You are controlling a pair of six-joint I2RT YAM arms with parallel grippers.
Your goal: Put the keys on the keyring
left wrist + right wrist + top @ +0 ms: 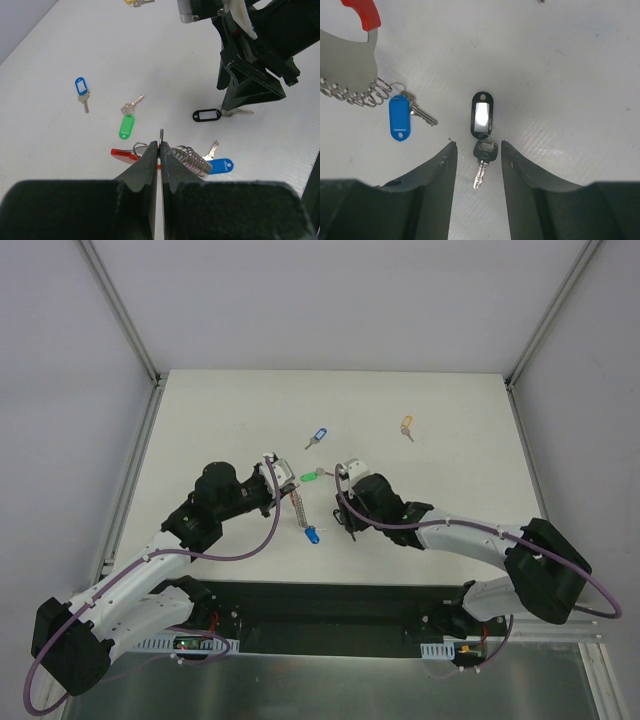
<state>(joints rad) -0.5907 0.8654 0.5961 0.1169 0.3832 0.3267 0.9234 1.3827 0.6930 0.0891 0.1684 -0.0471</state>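
Keyring (pixel 192 159) sits at the left of the group of things on the worktop (pixel 450 440), pinched in my left fingers (pixel 150 162). They are closed tight on a thin metal part of it, with the red band (pixel 122 154) to one side of the tips and the grey ribbed strap to the other.

At the free end of that strap lies the first blue key (pixel 220 165). Its small split ring appears to be threaded on, so I count one key as done, though I cannot confirm the link from these views.

Just beside the keyring lies the green key (pixel 127 125), loose and flat on the worktop. The second blue key (pixel 81 87) is further out, also loose.

Moving right, the black key (pixel 481 114) lies flat with its tag pointing away from the right wrist. My right fingers (pixel 437 170) stand partly open, one on each side of its metal blade and clear of it, so they have hold of nothing.

Furthest right, well apart from the rest, is the yellow key (pixel 407 424), untouched.

By my reckoning four keys are left to thread: green, blue, black and yellow. The black one looks to be next. It lies flat and thin, so picking it up cleanly may be fiddly.
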